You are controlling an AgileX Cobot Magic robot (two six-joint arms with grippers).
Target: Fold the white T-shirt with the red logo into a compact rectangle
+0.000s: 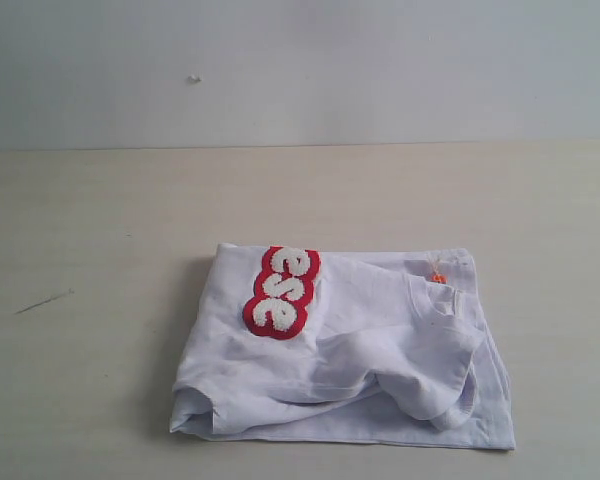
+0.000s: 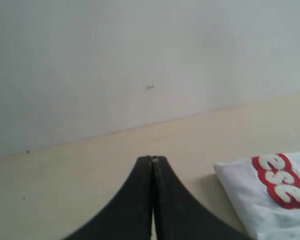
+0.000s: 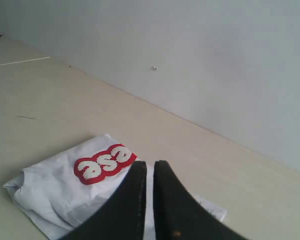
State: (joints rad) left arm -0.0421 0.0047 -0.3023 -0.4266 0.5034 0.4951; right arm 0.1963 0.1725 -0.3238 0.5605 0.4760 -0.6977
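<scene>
Shirt: the large white cotton T-shirt (image 1: 360,350) lay folded in a rough rectangle at the near middle of the pale tabletop (image 1: 100,250). Its layers were stacked, so the folding looked nearly done.
Logo: the red-bordered towelling logo (image 1: 280,292) sat on top at the far left, showing only "ese" — the rest probably tucked under.
Near edge: bulging and loose, probably wanting a press.
Left pincer (image 2: 153,160): fully closed, empty, left of the cloth.
Right pincer (image 3: 149,165): a bare slit, gripping nothing.
</scene>
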